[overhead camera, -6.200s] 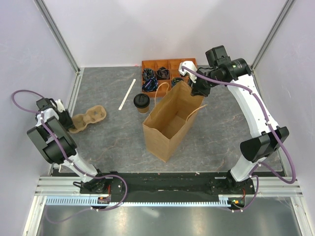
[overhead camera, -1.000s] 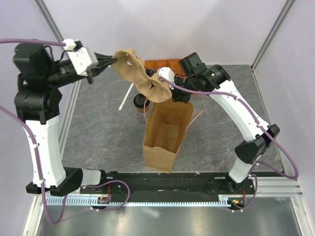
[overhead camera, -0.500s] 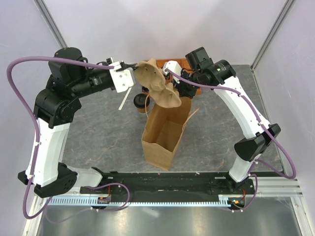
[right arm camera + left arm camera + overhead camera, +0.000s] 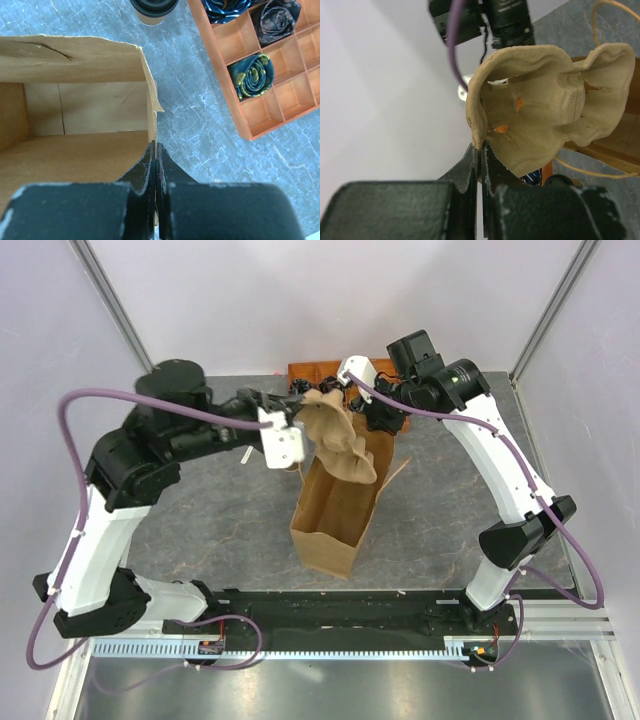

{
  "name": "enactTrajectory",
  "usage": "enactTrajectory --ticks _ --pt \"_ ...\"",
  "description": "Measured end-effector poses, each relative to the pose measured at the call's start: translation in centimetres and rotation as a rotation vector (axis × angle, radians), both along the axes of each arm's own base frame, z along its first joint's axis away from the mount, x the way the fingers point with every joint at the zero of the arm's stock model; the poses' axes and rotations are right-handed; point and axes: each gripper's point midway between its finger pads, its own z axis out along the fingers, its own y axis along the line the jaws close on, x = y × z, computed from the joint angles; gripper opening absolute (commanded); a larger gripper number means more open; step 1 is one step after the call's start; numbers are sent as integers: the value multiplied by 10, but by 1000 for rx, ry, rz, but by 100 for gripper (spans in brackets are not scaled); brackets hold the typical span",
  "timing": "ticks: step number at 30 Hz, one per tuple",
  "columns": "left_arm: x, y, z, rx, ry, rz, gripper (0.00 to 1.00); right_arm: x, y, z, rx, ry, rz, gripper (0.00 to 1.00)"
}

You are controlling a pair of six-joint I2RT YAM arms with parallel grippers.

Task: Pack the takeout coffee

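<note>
Beyond the right claw (image 4: 156, 150), pinched shut on the rim of the paper bag (image 4: 75, 65), stands the takeout coffee (image 4: 152, 9); the left claw (image 4: 480, 152) grips the cup carrier (image 4: 535, 120) by its edge.

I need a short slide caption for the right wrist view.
Right end effector pinches the paper bag rim; the takeout coffee stands outside it.

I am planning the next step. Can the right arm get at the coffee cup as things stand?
Probably not: the right gripper is shut on the rim of the paper bag, so it is busy. The coffee cup stands close, beyond the bag.
</note>
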Motion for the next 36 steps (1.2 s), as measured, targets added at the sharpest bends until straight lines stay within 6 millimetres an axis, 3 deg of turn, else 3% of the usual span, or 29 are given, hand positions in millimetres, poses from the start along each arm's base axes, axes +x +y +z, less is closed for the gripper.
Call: enactTrajectory --ticks 10,18,31,36 --pt "-4 -34 -66 285 -76 9 2 -3 2 6 6 -14 7 0" --pt "-14 -55 -120 503 -81 -3 2 -23 16 19 25 -42 59 0" --pt "-19 -62 -202 683 127 24 2 -54 17 32 58 -51 92 0" --pt "-28 -55 -252 768 217 12 3 -68 13 22 52 -23 117 0"
